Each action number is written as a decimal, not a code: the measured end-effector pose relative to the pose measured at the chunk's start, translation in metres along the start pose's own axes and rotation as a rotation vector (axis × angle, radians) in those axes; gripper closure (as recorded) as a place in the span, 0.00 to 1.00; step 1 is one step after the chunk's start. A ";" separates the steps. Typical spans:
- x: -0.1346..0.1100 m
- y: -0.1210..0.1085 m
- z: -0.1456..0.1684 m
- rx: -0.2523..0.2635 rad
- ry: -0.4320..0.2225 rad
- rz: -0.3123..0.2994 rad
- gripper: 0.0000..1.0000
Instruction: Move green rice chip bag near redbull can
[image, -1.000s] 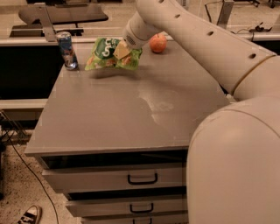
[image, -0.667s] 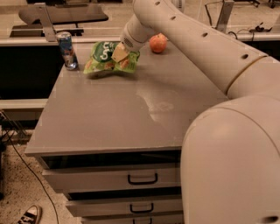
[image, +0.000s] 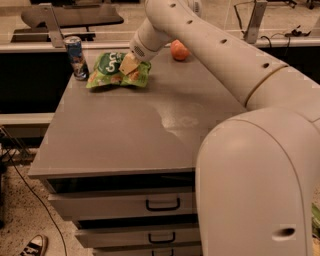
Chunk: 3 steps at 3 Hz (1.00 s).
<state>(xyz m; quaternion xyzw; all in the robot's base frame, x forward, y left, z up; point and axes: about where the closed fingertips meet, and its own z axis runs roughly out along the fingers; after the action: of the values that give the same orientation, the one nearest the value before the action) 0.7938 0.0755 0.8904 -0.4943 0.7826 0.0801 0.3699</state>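
- Camera view, upper left: the pincer (image: 128, 64) is opening over the right part of the green rice chip bag (image: 107, 70), which lies crumpled on the bench (image: 120, 135) (gripped there before, I judge, to drag it leftward).
- The redbull can (image: 76, 57) stands upright just beside the bag's left edge.
- An orange-red fruit (image: 179, 50) sits upper centre, behind the arm; nothing lies between bag and can.

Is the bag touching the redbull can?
Cannot tell. Camera view: bag corner lies by the redbull can, neither gap nor contact plain; end effector atop bag.
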 end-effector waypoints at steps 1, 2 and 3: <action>-0.005 0.009 0.009 -0.033 -0.004 -0.002 0.39; -0.007 0.014 0.016 -0.053 -0.003 -0.002 0.17; -0.007 0.015 0.020 -0.062 -0.001 0.002 0.00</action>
<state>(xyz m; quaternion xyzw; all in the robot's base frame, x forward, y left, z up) 0.7925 0.0977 0.8773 -0.5047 0.7800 0.1049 0.3547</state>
